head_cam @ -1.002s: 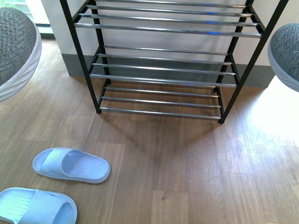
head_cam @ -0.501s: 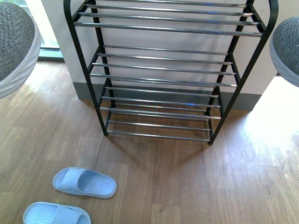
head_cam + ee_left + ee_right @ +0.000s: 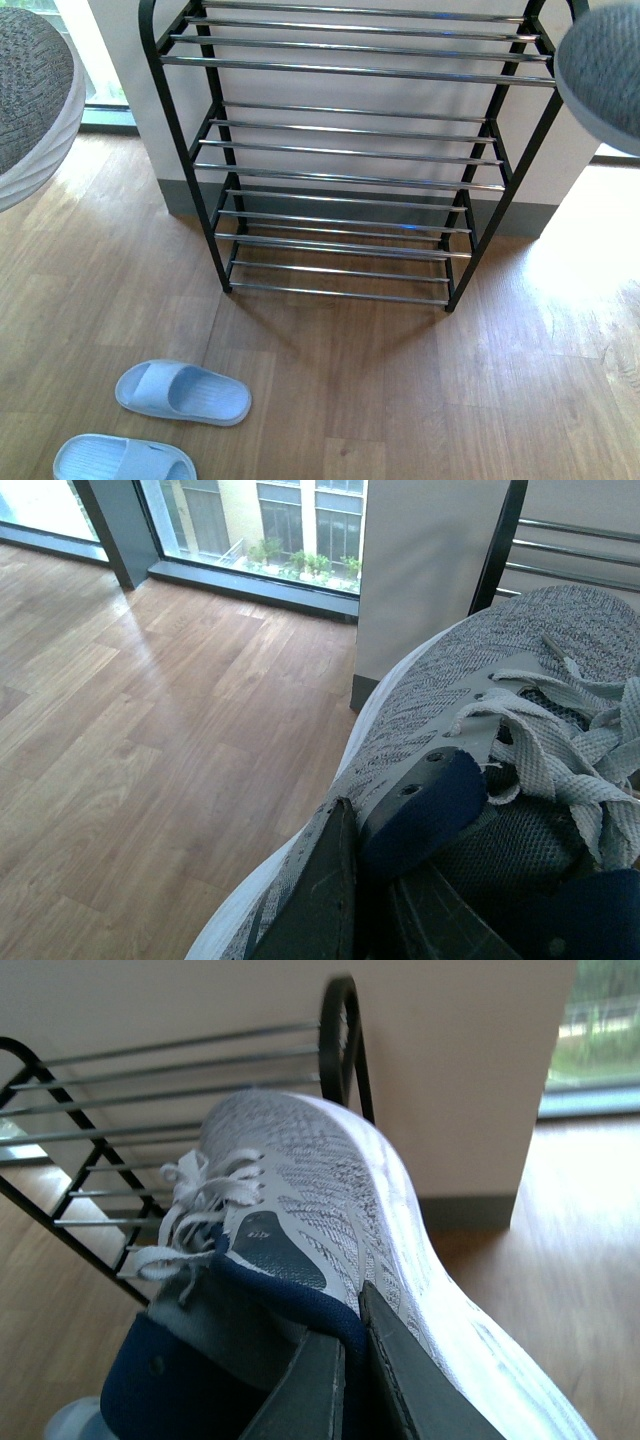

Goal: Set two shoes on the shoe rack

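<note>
Against the pale wall [image 3: 118, 60] stands the shoe rack [image 3: 345, 178], black-framed with tiers of thin chrome bars, its feet on the wooden floor [image 3: 420, 400]. Both sneakers are held up in the air.

At the left edge of the front view the left sneaker [image 3: 32, 95] shows only its rounded toe end, grey knit above and white sole below. It sits to the left of the rack and apart from it. The right sneaker [image 3: 604, 72] pokes in at the top right corner. Its toe overlaps the rack's upper right post in the picture, and whether it touches the frame cannot be told.

From each wrist camera the shoe's long axis runs away from the wrist, heel nearest, laces on top, toe pointing towards the rack.

The left gripper [image 3: 372, 880] is nearly closed, one dark finger outside the shoe and one inside, pinching the navy-lined collar beside the laces. The right gripper [image 3: 350, 1365] holds its sneaker the same way, fingers clamped on the collar wall. Its inner finger is partly hidden, so the grip looks tight rather than certain.

Down on the floor, well in front of the rack and to its left, lie two pale blue slides [image 3: 183, 392], one behind the other. Their long axes run roughly across the view.
</note>
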You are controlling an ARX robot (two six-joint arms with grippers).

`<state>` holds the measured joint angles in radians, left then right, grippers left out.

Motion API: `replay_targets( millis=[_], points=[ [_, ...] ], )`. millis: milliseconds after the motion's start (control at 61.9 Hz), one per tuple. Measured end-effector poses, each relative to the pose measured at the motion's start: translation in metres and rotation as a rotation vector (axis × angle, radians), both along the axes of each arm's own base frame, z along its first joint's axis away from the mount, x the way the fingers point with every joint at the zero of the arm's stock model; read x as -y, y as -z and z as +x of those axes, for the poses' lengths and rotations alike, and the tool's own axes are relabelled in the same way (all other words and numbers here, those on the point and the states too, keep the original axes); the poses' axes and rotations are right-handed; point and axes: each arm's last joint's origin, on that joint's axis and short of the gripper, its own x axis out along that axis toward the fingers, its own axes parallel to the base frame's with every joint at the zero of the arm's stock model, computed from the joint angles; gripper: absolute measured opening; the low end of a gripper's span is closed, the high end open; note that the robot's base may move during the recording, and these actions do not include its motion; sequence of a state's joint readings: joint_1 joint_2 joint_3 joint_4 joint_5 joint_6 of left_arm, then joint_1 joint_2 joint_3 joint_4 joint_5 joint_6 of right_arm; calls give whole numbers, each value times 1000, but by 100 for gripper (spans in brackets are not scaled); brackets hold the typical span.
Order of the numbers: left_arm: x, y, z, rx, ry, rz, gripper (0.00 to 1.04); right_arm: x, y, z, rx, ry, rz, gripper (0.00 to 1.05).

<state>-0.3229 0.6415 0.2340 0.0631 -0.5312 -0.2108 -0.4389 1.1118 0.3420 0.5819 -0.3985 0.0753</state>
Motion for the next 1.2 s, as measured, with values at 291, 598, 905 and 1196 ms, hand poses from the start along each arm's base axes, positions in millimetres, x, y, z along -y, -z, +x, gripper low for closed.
replay_targets(
  millis=[291,598,905,1196],
  points=[
    [0,0,0,0,0,0,2,-12,-52,23,-17,43,90,1],
    [0,0,0,0,0,0,2,-69,-89,110,-98,105,289,1],
    [0,0,0,0,0,0,2,-102,-95,180,-148,199,382,1],
    [0,0,0,0,0,0,2,-106,-84,231,-200,314,440,1]
  ],
)
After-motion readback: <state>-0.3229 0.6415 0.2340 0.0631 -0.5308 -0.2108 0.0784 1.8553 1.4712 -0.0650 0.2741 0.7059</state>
